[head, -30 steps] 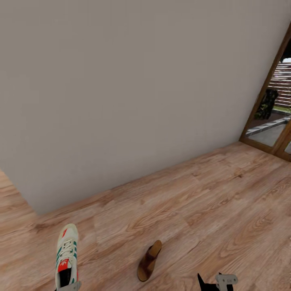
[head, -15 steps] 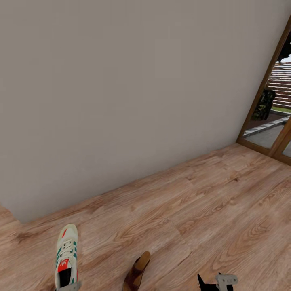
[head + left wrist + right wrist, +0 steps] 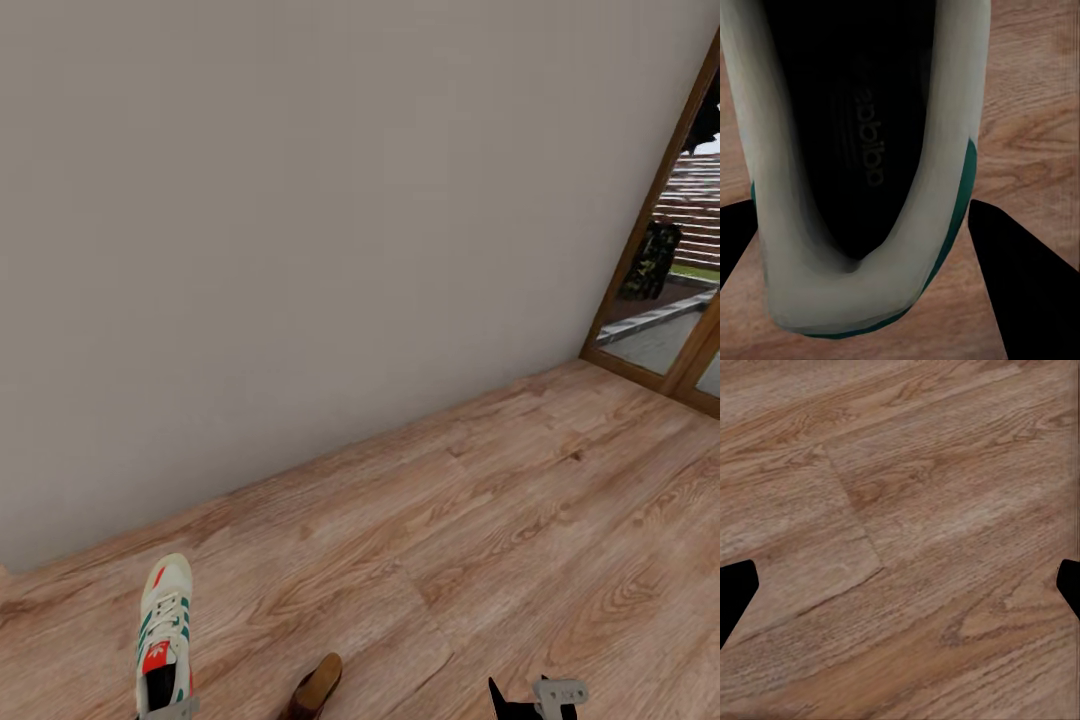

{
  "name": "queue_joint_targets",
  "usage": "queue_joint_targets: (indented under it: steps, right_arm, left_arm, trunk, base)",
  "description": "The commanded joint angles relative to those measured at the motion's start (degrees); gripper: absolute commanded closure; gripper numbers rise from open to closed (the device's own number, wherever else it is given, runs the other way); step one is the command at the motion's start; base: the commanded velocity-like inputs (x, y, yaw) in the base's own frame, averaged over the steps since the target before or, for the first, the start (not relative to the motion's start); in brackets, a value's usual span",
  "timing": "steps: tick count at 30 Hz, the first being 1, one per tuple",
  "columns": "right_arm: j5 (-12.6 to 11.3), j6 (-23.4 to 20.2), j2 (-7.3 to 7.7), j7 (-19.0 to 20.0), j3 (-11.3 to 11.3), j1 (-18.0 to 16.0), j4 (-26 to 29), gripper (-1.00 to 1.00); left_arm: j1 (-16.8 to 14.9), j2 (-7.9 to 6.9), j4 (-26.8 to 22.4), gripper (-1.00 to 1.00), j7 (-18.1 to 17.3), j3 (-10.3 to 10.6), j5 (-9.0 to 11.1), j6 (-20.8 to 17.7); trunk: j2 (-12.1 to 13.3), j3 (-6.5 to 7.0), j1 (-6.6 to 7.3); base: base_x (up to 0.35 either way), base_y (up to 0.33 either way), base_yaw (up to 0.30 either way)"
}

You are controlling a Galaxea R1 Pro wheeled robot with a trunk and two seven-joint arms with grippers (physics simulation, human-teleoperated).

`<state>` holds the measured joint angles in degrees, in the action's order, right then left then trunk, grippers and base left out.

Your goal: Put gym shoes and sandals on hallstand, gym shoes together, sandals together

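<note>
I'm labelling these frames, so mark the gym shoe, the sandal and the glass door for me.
gym shoe (image 3: pixel 165 625): head view, on its laces.
sandal (image 3: pixel 318 688): head view, on its tan insole.
glass door (image 3: pixel 668 290): head view, on the pane.

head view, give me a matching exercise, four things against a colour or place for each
Things:
1. shoe
2. sandal
3. door frame
4. right claw

Descriptions:
A. brown wood, along the right edge
B. white with green stripes, held at the lower left
C. dark brown, on the floor at the bottom edge
D. dark with a grey part, lower right corner

Pairs: 1-B, 2-C, 3-A, 4-D
</note>
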<state>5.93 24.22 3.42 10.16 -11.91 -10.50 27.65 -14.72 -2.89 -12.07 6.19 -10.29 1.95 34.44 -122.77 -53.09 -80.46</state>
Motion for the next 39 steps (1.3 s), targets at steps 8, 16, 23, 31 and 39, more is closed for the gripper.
queue_joint_targets:
  steps: [8, 16, 23, 31, 39]
  right_arm:
    - [0.6, 0.2, -0.08, 0.4, -0.5, 0.0, 0.0, -1.0]
    - [0.6, 0.2, -0.08, 0.4, -0.5, 0.0, 0.0, -1.0]
    - [0.6, 0.2, -0.07, 0.3, -0.5, 0.0, 0.0, -1.0]
    - [0.6, 0.2, -0.08, 0.3, -0.5, 0.0, 0.0, -1.0]
    - [0.6, 0.2, -0.08, 0.3, -0.6, 0.0, -0.1, -1.0]
  left_arm:
    - [0.0, -0.06, 0.0, 1.0, 0.3, 0.2, 0.2, 0.2]
    - [0.0, -0.05, 0.0, 1.0, 0.3, 0.2, 0.2, 0.2]
    - [0.0, -0.14, -0.1, 1.0, 0.3, 0.1, 0.5, 0.3]
    - [0.0, -0.19, -0.1, 1.0, 0.3, 0.0, 0.7, 0.3]
    - [0.0, -0.19, -0.1, 1.0, 0.3, 0.1, 0.7, 0.3]
  trunk:
    - [0.0, -0.05, -0.01]
    - [0.0, -0.05, -0.01]
    - [0.0, -0.05, -0.01]
    - [0.0, -0.05, -0.01]
    - [0.0, -0.05, -0.01]
  base:
    - [0.193, -0.231, 0.0]
    - [0.152, -0.239, 0.0]
    - [-0.111, -0.248, 0.0]
    - [0.094, -0.249, 0.0]
    - [0.202, -0.227, 0.0]
